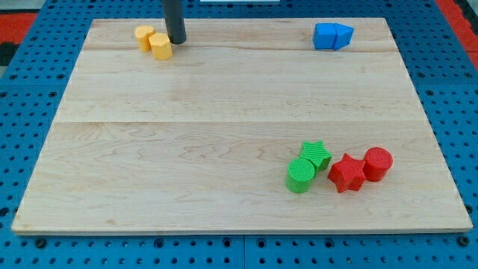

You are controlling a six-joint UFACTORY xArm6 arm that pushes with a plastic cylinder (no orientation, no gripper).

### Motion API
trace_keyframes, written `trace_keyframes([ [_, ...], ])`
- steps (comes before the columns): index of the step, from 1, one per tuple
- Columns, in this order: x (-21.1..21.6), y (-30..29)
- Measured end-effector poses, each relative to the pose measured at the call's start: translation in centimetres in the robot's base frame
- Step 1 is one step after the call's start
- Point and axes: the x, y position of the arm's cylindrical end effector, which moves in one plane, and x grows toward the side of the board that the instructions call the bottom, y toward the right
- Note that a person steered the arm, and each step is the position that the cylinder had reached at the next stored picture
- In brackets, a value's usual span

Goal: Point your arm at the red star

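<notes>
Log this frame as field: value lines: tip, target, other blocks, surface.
tip: my tip at the view's top left, just right of the yellow blocks
target: red star, view's lower right, far from the tip
target neighbours: red cylinder against its right; green star and green cylinder to its left
yellow blocks: two, close together, shapes unclear
blue blocks: pair at the view's top right
surface: wooden board

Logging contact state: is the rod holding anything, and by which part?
Nothing held. My tip stands just right of the yellow blocks, far from the red star.
</notes>
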Motion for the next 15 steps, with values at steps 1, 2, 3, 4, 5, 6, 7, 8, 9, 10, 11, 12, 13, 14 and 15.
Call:
trace_keyframes([
  [1,0.0,4.0],
  [2,0.0,7.3],
  [3,0.0,10.0],
  [4,0.3,12.1],
  [5,4.9,10.1],
  [6,8.9,9.7],
  [7,14.8,10.3],
  [8,14.8,18.1],
  [9,16.0,21.5],
  [10,16.4,28.3],
  [11,14.9,33.9],
  [12,18.7,31.3],
  [13,23.0,29.4],
  [14,24.6,27.4],
  [15,24.8,24.9],
])
